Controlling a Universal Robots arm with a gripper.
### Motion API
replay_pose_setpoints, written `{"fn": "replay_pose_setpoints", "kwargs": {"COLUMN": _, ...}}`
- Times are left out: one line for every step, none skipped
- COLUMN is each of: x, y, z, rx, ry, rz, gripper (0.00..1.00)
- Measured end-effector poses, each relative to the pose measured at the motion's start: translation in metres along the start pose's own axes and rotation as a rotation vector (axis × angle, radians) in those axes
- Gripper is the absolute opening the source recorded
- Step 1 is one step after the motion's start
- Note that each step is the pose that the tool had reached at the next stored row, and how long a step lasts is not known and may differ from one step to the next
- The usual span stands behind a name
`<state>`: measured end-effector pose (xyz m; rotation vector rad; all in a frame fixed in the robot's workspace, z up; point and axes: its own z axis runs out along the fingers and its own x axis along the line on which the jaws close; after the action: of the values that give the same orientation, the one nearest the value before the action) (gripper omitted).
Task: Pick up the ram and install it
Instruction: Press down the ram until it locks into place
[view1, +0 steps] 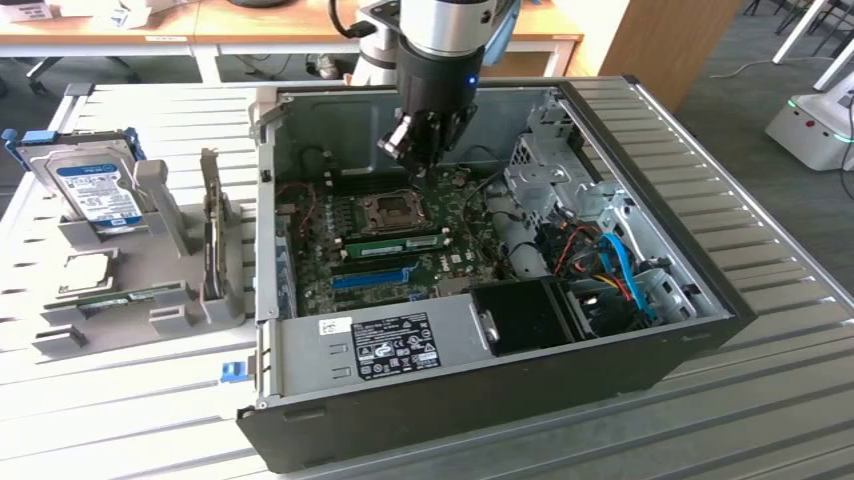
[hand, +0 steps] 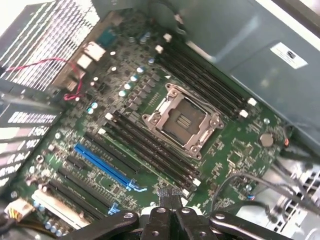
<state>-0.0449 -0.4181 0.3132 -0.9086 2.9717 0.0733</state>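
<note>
Exterior view shows the gripper (view1: 424, 160) closed and empty above the open computer case (view1: 694, 330), while a green ram (view1: 387, 243) sits in a motherboard (view1: 461, 255) slot beside the processor socket (view1: 395, 210). To finish well, I'd check both slot latches before lifting away

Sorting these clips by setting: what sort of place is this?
Probably a robotics lab or workshop: an open computer case lies on a slatted metal table, with wooden desks behind and a white machine on the floor.
</note>
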Motion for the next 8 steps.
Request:
{"fn": "replay_pose_setpoints", "kwargs": {"x": 0.0000, "y": 0.0000, "z": 0.0001, "rx": 0.0008, "ry": -0.0006, "rz": 0.018, "gripper": 0.11}}
{"fn": "replay_pose_setpoints", "kwargs": {"x": 0.0000, "y": 0.0000, "z": 0.0002, "rx": 0.0017, "ry": -0.0013, "rz": 0.035, "gripper": 0.11}}
{"fn": "replay_pose_setpoints", "kwargs": {"x": 0.0000, "y": 0.0000, "z": 0.0003, "rx": 0.0024, "ry": -0.0018, "rz": 0.053, "gripper": 0.11}}
{"fn": "replay_pose_setpoints", "kwargs": {"x": 0.0000, "y": 0.0000, "z": 0.0004, "rx": 0.0032, "ry": -0.0025, "rz": 0.070, "gripper": 0.11}}
{"fn": "replay_pose_setpoints", "kwargs": {"x": 0.0000, "y": 0.0000, "z": 0.0005, "rx": 0.0041, "ry": -0.0032, "rz": 0.089, "gripper": 0.11}}
{"fn": "replay_pose_setpoints", "kwargs": {"x": 0.0000, "y": 0.0000, "z": 0.0006, "rx": 0.0049, "ry": -0.0038, "rz": 0.106, "gripper": 0.11}}
{"fn": "replay_pose_setpoints", "kwargs": {"x": 0.0000, "y": 0.0000, "z": 0.0007, "rx": 0.0057, "ry": -0.0044, "rz": 0.124, "gripper": 0.11}}
{"fn": "replay_pose_setpoints", "kwargs": {"x": 0.0000, "y": 0.0000, "z": 0.0008, "rx": 0.0065, "ry": -0.0050, "rz": 0.141, "gripper": 0.11}}
